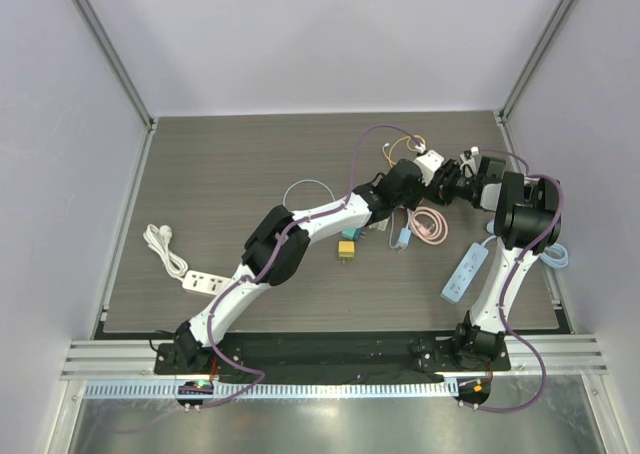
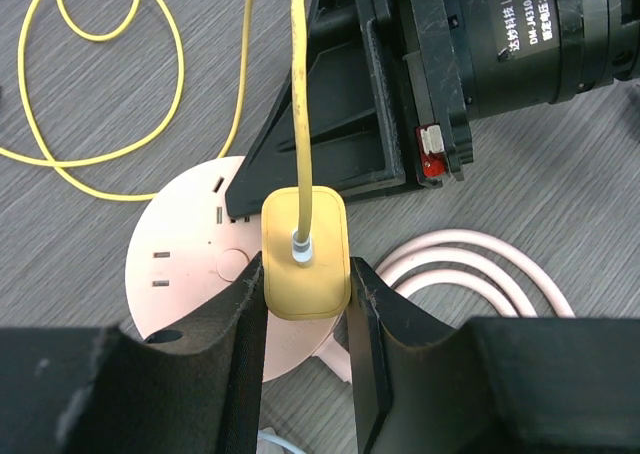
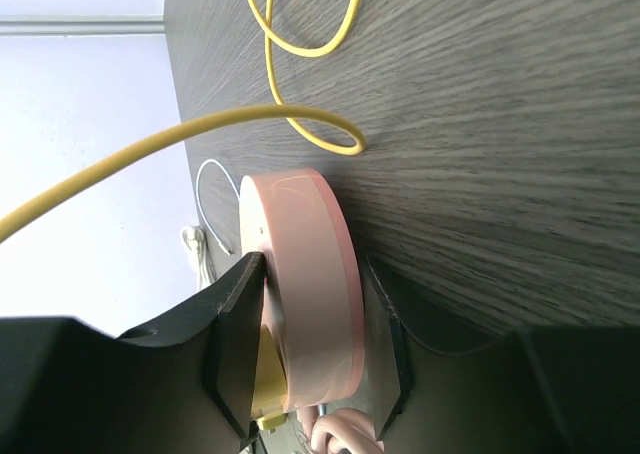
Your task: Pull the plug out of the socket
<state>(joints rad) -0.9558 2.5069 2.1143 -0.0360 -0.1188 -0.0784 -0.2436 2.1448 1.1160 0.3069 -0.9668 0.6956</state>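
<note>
Left wrist: my left pincer [image 2: 306, 284] clenching yellow plug [image 2: 306, 249] seated in pink socket [image 2: 180, 264]; my right pincer [image 3: 312, 264] straddling socket rim, grip unclear.

I read a yellow plug [image 2: 305, 259] on a yellow cable [image 2: 298, 94], a pale pink socket [image 2: 180, 264] (the coiled lead [image 2: 470, 264] beside it is pink too), and a white power strip [image 1: 202, 282] at the left edge of the dark grey wood-grain desk [image 1: 230, 164].
</note>
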